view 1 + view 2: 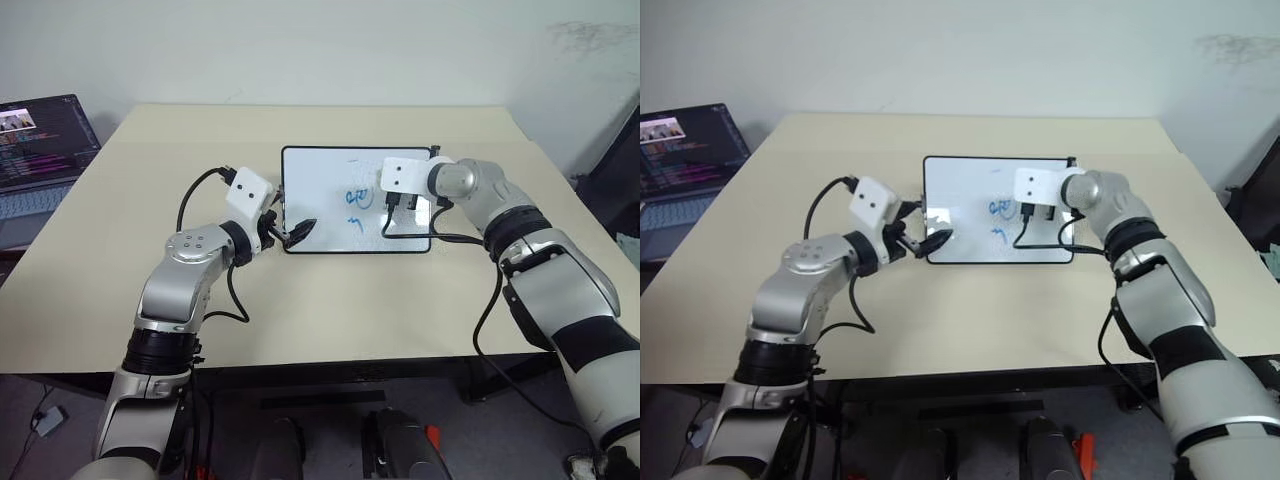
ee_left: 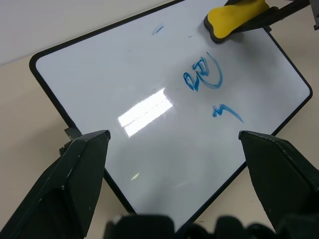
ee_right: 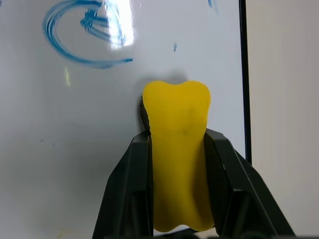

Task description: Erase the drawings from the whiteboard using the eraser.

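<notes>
The right gripper (image 3: 177, 149) clamps its fingers on the yellow eraser (image 3: 177, 149) over the whiteboard (image 1: 320, 165), right of the blue drawings (image 1: 357, 197); the left gripper (image 2: 174, 144) fingers are spread wide at the board's left edge.

A beige table (image 1: 330, 300) is standing against a pale wall (image 1: 300, 45), its top bare of clutter across the near and far edges. An open laptop (image 1: 40, 150) is sitting off the table's left side, its screen (image 1: 45, 135) glowing with dark windows of small text, too fine to read. A dark object (image 1: 610, 170) is showing at the right edge, beyond the table corner; its nature cannot be determined.
</notes>
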`<state>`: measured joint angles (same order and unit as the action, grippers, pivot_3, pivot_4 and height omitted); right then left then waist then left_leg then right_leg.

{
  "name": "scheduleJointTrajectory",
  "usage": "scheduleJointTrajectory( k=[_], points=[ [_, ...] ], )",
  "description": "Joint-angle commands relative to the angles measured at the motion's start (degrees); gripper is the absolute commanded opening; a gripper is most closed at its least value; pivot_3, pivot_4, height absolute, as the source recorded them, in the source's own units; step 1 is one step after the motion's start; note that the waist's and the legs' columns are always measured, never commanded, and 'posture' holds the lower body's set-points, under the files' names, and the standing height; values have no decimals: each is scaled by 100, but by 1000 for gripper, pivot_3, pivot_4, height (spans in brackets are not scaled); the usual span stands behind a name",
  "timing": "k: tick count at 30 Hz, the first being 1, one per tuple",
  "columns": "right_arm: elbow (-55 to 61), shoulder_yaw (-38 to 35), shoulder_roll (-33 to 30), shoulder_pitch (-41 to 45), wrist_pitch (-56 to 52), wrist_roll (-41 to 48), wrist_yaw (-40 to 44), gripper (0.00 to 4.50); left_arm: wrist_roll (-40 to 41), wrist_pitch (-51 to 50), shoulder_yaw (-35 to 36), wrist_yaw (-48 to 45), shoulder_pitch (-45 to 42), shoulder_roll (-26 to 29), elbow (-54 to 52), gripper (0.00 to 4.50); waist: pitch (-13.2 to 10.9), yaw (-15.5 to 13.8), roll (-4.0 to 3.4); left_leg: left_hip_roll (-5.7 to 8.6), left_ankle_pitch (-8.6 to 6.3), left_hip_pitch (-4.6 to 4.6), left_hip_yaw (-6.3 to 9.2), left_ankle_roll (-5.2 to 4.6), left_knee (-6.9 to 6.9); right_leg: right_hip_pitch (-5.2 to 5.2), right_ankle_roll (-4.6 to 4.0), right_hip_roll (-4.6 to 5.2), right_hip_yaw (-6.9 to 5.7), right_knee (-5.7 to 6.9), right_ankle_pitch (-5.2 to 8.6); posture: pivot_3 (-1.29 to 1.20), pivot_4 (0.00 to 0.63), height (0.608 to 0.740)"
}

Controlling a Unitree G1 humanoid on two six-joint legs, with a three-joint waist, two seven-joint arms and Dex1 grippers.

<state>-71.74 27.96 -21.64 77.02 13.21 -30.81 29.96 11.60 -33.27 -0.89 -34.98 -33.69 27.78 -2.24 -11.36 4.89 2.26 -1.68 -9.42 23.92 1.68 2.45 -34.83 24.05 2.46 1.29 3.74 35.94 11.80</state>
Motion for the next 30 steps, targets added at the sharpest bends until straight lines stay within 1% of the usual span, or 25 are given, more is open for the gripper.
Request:
scheduleJointTrajectory(
  k=[1, 6, 12, 13, 16, 23, 27, 30],
  points=[
    [-257, -57, 24, 31, -274, -38, 66, 1014, 18, 131, 19, -37, -166, 9, -61, 4500, 0, 6, 0, 1, 0, 0, -7, 0, 0, 1, 0, 5, 3, -2, 0, 0, 150, 740],
    [-296, -178, 386, 236, -361, 50, 59, 1014, 3, 135, 27, -49, -179, 9, -44, 4500, 0, 43, -1, 0, 0, -2, -14, -1, 0, 7, 0, 9, 4, -3, 0, 0, 150, 740],
    [-419, -494, 1020, 604, -622, 263, -15, 1013, 2, 112, 37, -39, -139, 18, -94, 4500, -2, 238, -3, -7, 7, -17, -10, -12, 2, 13, -4, -1, 4, 7, -7, 0, 150, 740],
    [-441, -536, 1130, 669, -662, 284, -45, 1013, 2, 103, 37, -32, -136, 17, -108, 4500, -2, 279, -3, -9, 20, -18, -10, -33, 2, 15, -4, -4, 5, 11, -13, 0, 150, 740],
    [-484, -637, 1430, 842, -738, 362, -114, 1013, 13, 66, 59, -20, -108, 37, -177, 4500, -2, 329, -3, -10, 22, -18, -8, -35, 10, 24, 14, -12, 8, 17, -67, 0, 150, 740],
    [-547, -801, 1817, 1072, -842, 394, -260, 1013, 17, 9, 107, 25, -17, 71, -297, 4500, -2, 312, -3, -9, 20, -5, -6, -34, 83, 65, 13, -23, 14, 16, -66, 0, 150, 740],
    [-567, -892, 1923, 1188, -905, 436, -338, 1013, 20, -4, 106, 50, -7, 71, -316, 4500, -2, 289, -3, -10, 19, 28, -8, -33, 93, 111, 35, -24, 13, 24, -75, 0, 150, 740],
    [-575, -945, 1943, 1245, -937, 456, -352, 1013, 30, -4, 99, 72, -7, 69, -318, 4500, -2, 289, -3, -9, 19, 36, -11, -32, 93, 118, 38, -24, 15, 23, -76, 0, 150, 740]
  ],
)
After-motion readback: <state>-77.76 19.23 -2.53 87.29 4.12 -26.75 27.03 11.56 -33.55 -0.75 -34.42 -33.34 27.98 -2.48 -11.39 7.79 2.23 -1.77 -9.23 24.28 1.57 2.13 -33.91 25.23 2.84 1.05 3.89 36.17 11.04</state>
